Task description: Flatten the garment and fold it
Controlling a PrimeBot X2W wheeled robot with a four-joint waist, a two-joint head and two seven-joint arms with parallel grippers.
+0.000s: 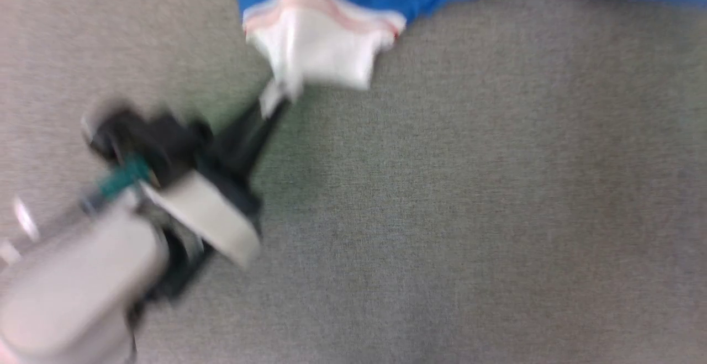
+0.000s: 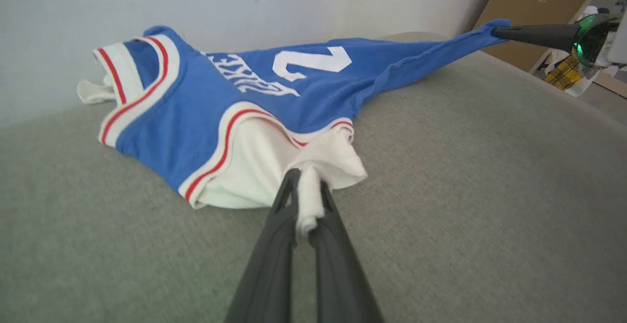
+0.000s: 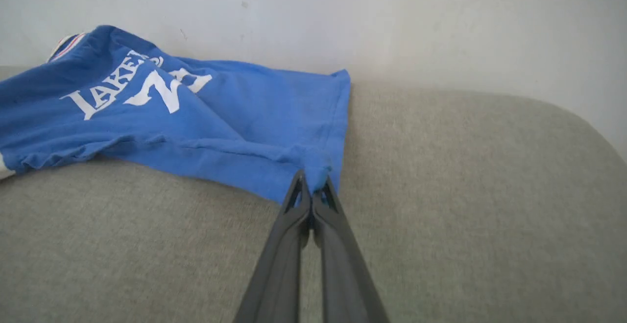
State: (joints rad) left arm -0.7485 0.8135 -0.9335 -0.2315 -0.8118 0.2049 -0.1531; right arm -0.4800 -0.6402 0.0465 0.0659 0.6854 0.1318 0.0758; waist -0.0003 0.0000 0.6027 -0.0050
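the garment (image 2: 196, 100) is made of soft matt cloth. the surface (image 2: 465, 190) under it is covered in coarse grey woven fabric.

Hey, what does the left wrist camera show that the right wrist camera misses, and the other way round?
Left wrist view: the left gripper shut on the white sleeve, the striped collar, and the right gripper holding a stretched blue corner, with a cardboard panel behind it.
Right wrist view: the hem seen close, pinched at its corner by that gripper.
Both: the blue garment with white lettering, the grey surface, the pale wall.
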